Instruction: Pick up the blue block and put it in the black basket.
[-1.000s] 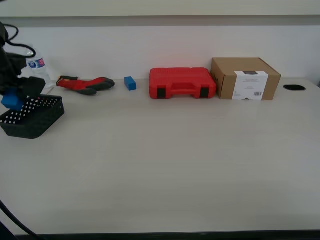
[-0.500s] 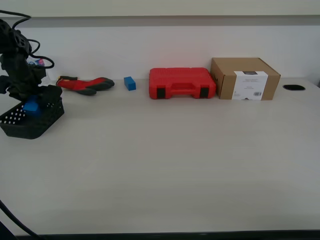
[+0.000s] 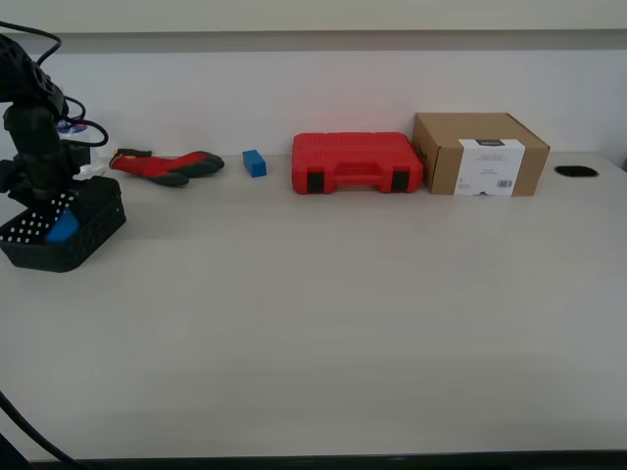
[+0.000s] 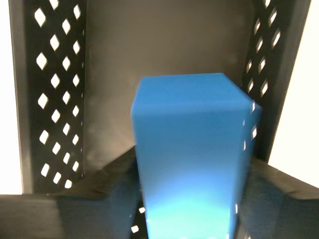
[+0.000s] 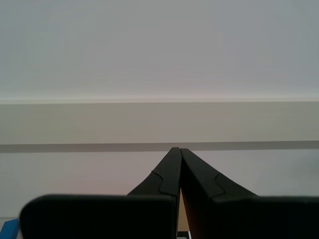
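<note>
At the exterior view's left edge, my first gripper [image 3: 51, 208] reaches down into the black basket [image 3: 86, 238], which sits on the table [image 3: 323, 323] near that view's left side. The blue block [image 3: 63, 228] shows as a bright patch inside the basket, partly screened by the mesh wall and by the arm above it. In the first wrist view the blue block [image 4: 192, 154] stands between the two dark fingers [image 4: 94, 199], which stand open with gaps at its sides, not pinching it; its lower end runs out of the frame, and whether it touches the basket floor [image 4: 164, 40] cannot be made out. The fingertips themselves show, blurred, on either side of the block. A water bottle behind the arm is mostly covered.

Moving right along the back wall in the exterior view: a red and grey glove [image 3: 167, 165], a small blue cube [image 3: 255, 163], a red plastic tool case [image 3: 357, 163] and, just beside it, a cardboard box [image 3: 480, 154] with a white label too small to read. A dark oval hole [image 3: 576, 171] lies in the tabletop at the upper right.

The table is pale and matte, against a plain white wall.

My second gripper [image 5: 179, 172] is not seen in the exterior view; its own view shows the fingers pressed together, empty, facing a blank wall.
</note>
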